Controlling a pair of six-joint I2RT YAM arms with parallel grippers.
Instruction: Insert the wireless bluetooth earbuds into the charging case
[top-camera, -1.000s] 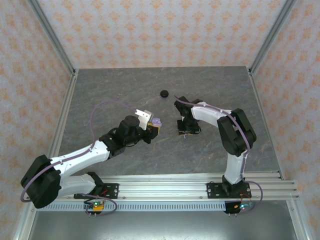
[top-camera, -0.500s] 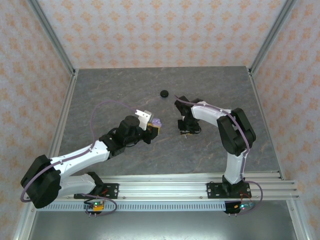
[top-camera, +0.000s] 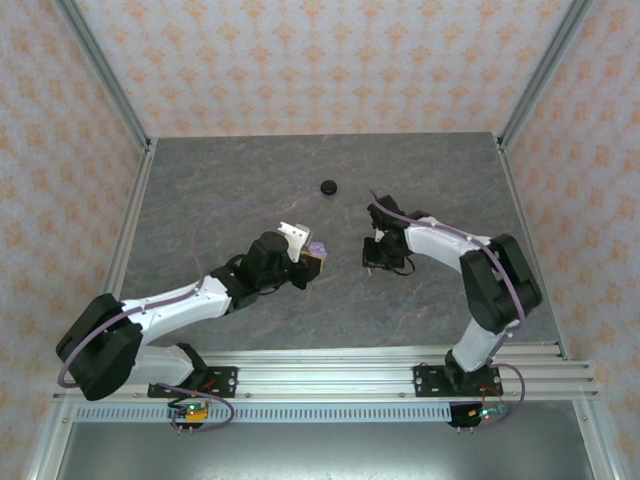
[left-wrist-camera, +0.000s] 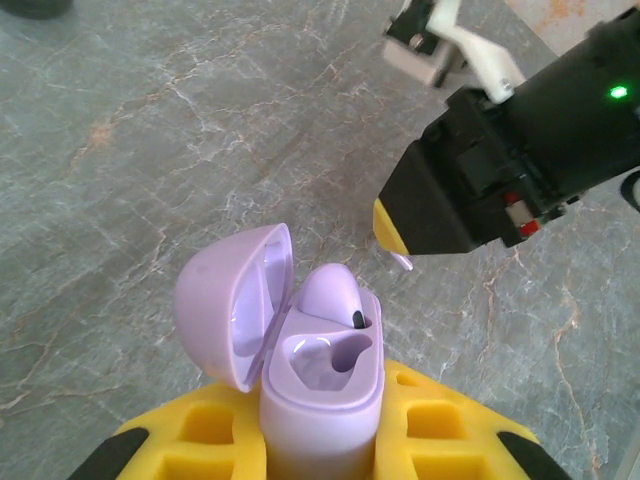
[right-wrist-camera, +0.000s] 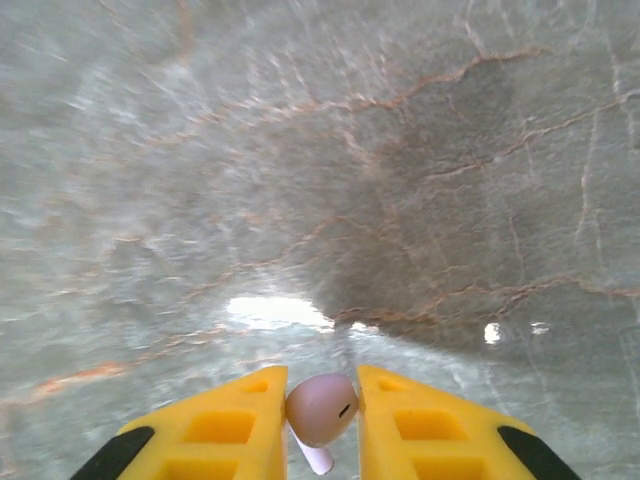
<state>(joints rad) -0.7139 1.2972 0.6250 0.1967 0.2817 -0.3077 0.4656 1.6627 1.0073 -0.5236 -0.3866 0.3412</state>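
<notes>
My left gripper (top-camera: 312, 258) is shut on a lavender charging case (left-wrist-camera: 323, 385), held upright between its yellow fingers (left-wrist-camera: 440, 425). The case lid (left-wrist-camera: 230, 300) hangs open to the left. One lavender earbud (left-wrist-camera: 328, 293) sits in the far slot; the near slot (left-wrist-camera: 335, 360) is empty. My right gripper (right-wrist-camera: 321, 392) is shut on a second lavender earbud (right-wrist-camera: 320, 408), stem pointing down, above the marble table. In the left wrist view the right gripper (left-wrist-camera: 392, 228) hovers just beyond the case, with the earbud stem (left-wrist-camera: 401, 262) poking out below its tip.
A black round case (top-camera: 328, 186) lies on the grey marble table (top-camera: 220, 190) behind the two grippers. Patterned walls and metal posts (top-camera: 105, 75) close the table on three sides. A rail (top-camera: 350, 370) runs along the near edge.
My right gripper has closed tighter on the earbud, and its arm has swung to the right. The left gripper with the case has moved slightly lower.
</notes>
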